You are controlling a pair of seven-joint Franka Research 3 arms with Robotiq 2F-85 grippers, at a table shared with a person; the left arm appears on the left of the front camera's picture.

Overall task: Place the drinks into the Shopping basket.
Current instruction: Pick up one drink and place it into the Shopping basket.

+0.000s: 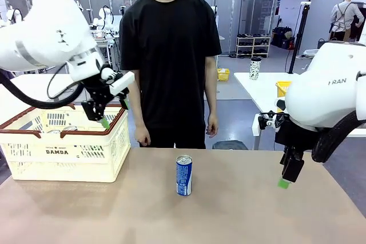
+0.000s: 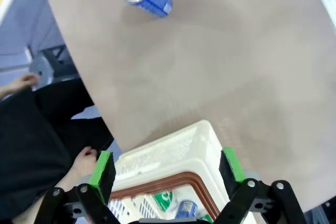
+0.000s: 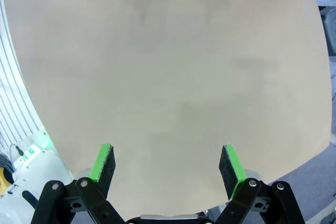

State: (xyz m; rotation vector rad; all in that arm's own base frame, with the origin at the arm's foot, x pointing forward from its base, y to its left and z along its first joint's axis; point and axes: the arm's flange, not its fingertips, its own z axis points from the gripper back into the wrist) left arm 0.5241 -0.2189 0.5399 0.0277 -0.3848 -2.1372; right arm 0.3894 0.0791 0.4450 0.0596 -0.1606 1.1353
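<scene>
Your left gripper (image 1: 104, 119) hangs wide and empty over the Shopping basket (image 1: 66, 152), cans inside; a blue can (image 1: 183, 175) stands right of it, your right gripper (image 1: 284, 182) gapes farther right.

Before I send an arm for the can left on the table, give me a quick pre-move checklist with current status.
1. Left gripper open and empty, above the basket: ok.
2. Right gripper open and empty over bare table: ok.
3. Blue can upright, standing free mid-table, nothing touching it: ok.
4. Space around the can clear for an approach: ok.
5. Person's hands at the far table edge, off the tabletop: ok, but close behind the can, so watch them.
6. Room in the basket: a green can and a blue one lie inside; remaining space cannot tell.
</scene>
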